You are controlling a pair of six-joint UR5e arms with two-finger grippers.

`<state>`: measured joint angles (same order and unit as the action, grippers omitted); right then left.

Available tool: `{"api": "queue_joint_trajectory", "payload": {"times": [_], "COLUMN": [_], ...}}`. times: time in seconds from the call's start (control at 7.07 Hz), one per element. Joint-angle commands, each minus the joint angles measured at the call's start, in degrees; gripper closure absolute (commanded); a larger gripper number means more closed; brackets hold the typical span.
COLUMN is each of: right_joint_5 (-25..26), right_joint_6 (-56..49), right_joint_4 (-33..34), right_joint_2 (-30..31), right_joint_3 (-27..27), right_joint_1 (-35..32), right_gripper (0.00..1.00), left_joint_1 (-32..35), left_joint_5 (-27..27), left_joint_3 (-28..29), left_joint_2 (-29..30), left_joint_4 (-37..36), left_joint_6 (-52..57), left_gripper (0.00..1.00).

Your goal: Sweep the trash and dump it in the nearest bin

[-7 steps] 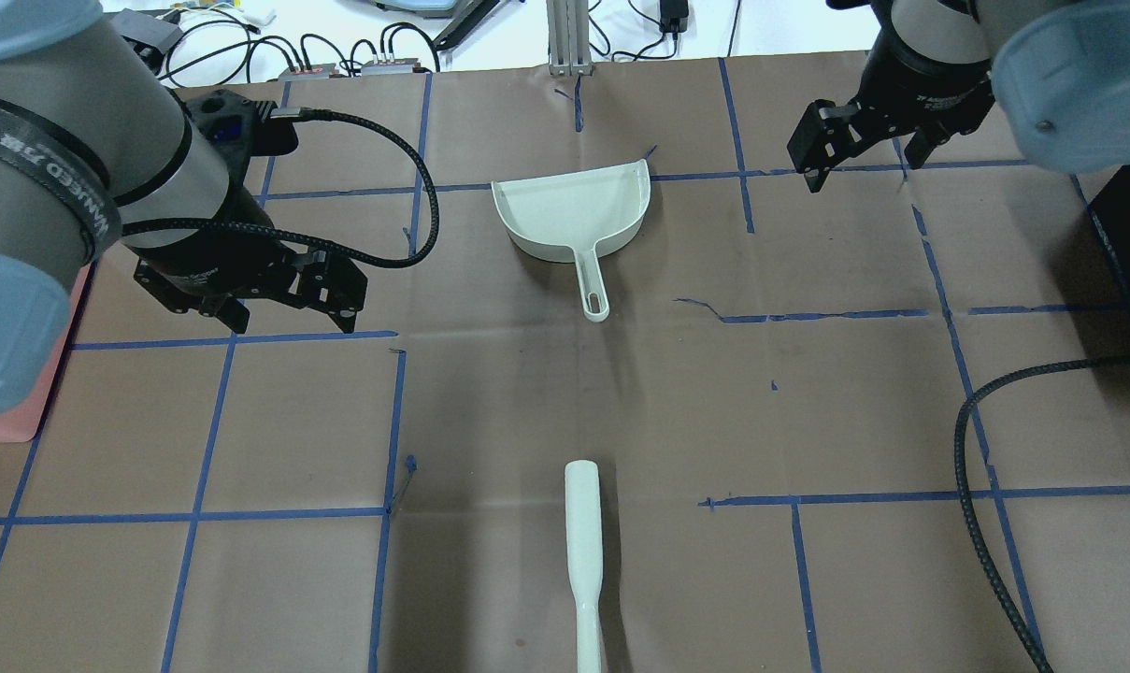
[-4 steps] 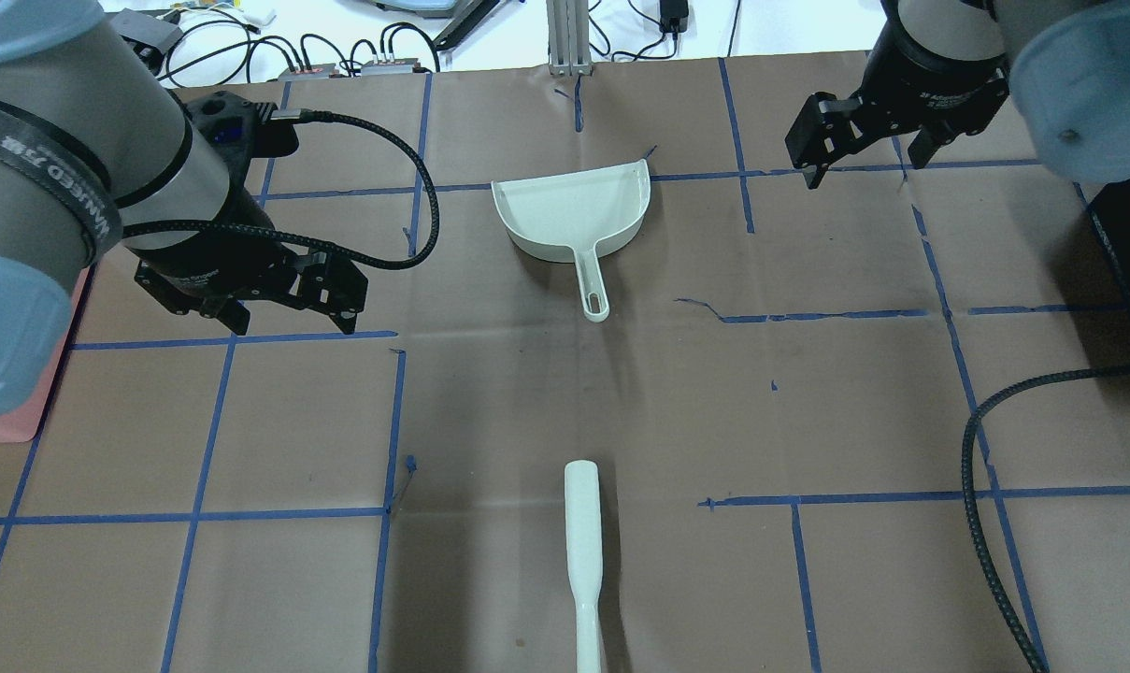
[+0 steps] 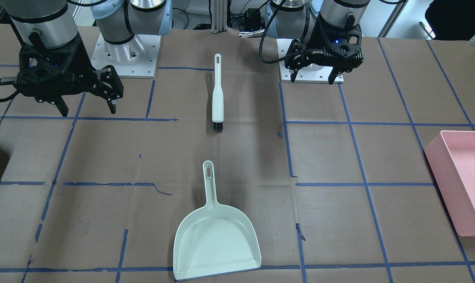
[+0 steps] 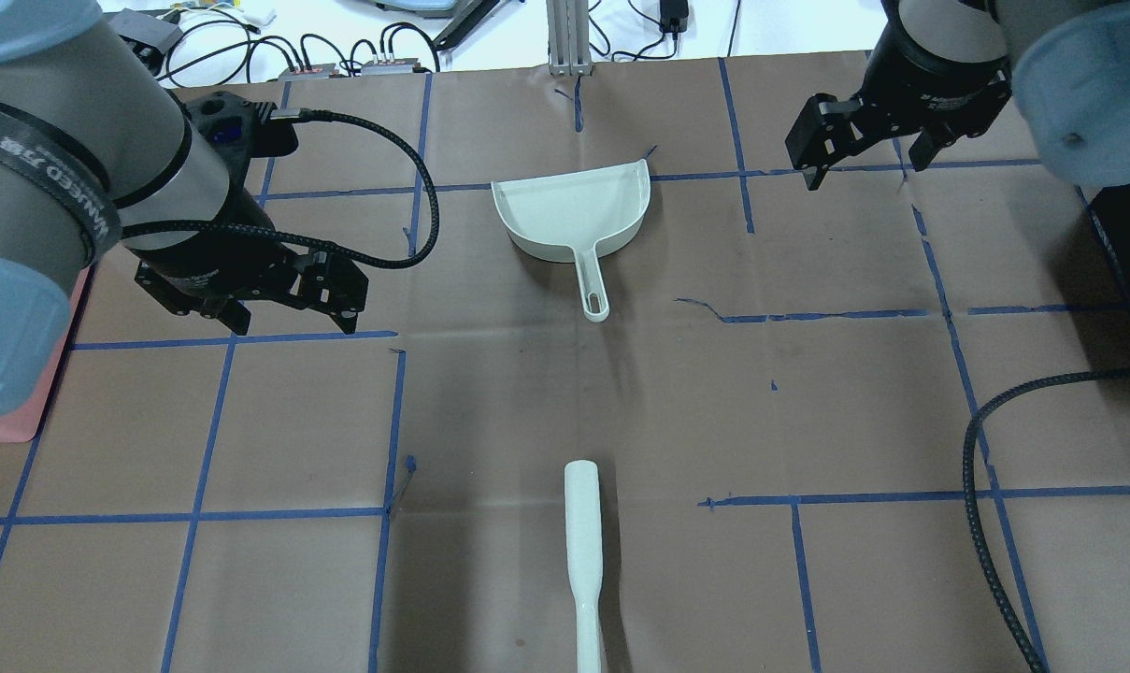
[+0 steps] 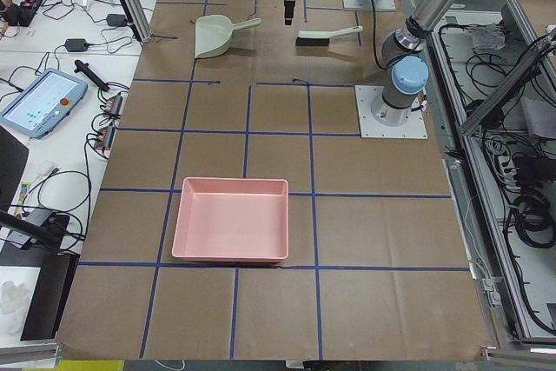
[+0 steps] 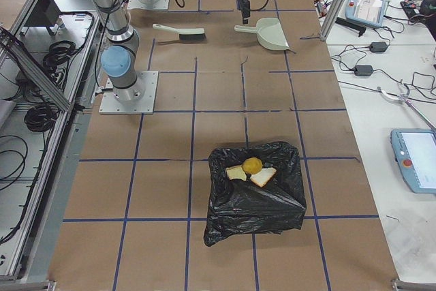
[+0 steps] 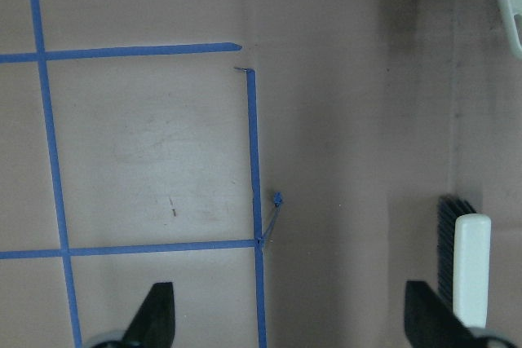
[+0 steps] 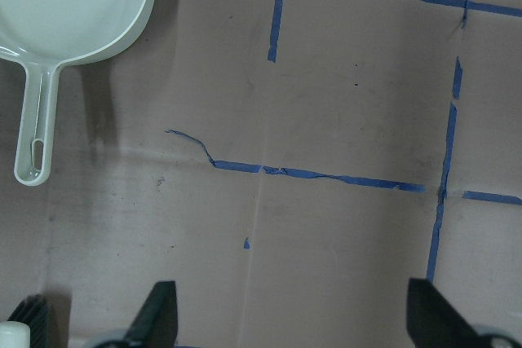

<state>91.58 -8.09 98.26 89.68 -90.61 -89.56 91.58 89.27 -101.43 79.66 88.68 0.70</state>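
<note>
Trash (image 6: 252, 166) sits in the black bin (image 6: 255, 206) far right, so dustpan (image 4: 574, 210) and brush (image 3: 217, 96) seemingly lie finished mid-table; left gripper (image 4: 293, 323) and right gripper (image 4: 865, 168) hover spread, empty.

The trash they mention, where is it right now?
In the exterior right view, the trash lies on the black bag at the table's right end, far from the dustpan and brush.
</note>
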Motion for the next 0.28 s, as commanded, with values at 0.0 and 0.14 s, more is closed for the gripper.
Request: {"api": "queue_joint_trajectory", "payload": {"times": [0.0,0.14], "right_joint_5": [0.0,0.0], "right_joint_6": [-0.08,-0.08], "right_joint_4": [0.0,0.09], "right_joint_2": [-0.03,-0.03], "right_joint_3": [0.0,0.0], "right_joint_1": [-0.09,-0.09], "right_gripper": [0.0,0.0], "left_joint_1": [0.0,0.0], "left_joint_5": [0.03,0.03], "left_joint_3": [0.0,-0.09], "left_joint_2": [0.06,0.06], "left_joint_4": [-0.09,0.0], "left_joint_6": [0.26,0.18], "left_gripper": [0.0,0.0]}}
